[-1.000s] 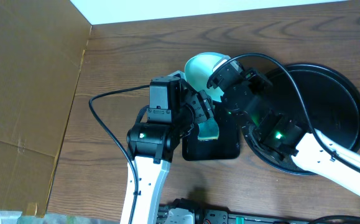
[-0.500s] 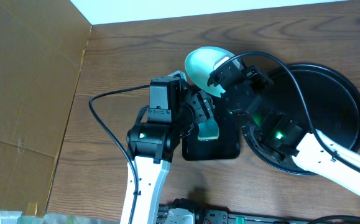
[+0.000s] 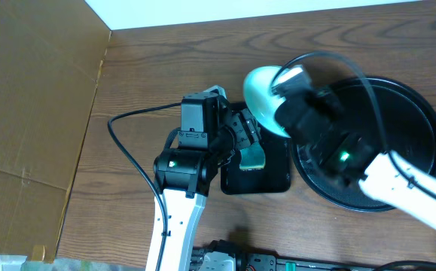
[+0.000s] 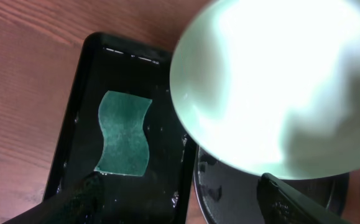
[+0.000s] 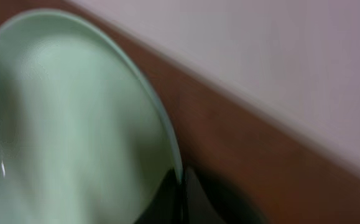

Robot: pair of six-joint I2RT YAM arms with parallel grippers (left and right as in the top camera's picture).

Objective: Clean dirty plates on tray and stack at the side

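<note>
A pale mint plate (image 3: 263,94) hangs tilted in the air between the small black tray and the big round tray (image 3: 410,124). My right gripper (image 3: 284,102) is shut on its rim; in the right wrist view the dark fingertips (image 5: 181,190) pinch the edge of the plate (image 5: 74,124). In the left wrist view the plate (image 4: 273,81) is blurred and fills the upper right. My left gripper (image 3: 248,143) is open over the small tray, its fingers (image 4: 80,199) wide apart and holding nothing. The right arm hides part of the round tray.
A small black rectangular tray (image 3: 274,181) lies left of the round tray, with a green sponge (image 4: 124,134) in it. The round tray's rim (image 4: 242,199) shows beside it. A cardboard sheet (image 3: 37,98) covers the left. A cable (image 3: 127,128) loops by the left arm.
My right gripper has carried the mint plate to the right, toward the round tray. The left arm and the sponge have stayed where they were.
</note>
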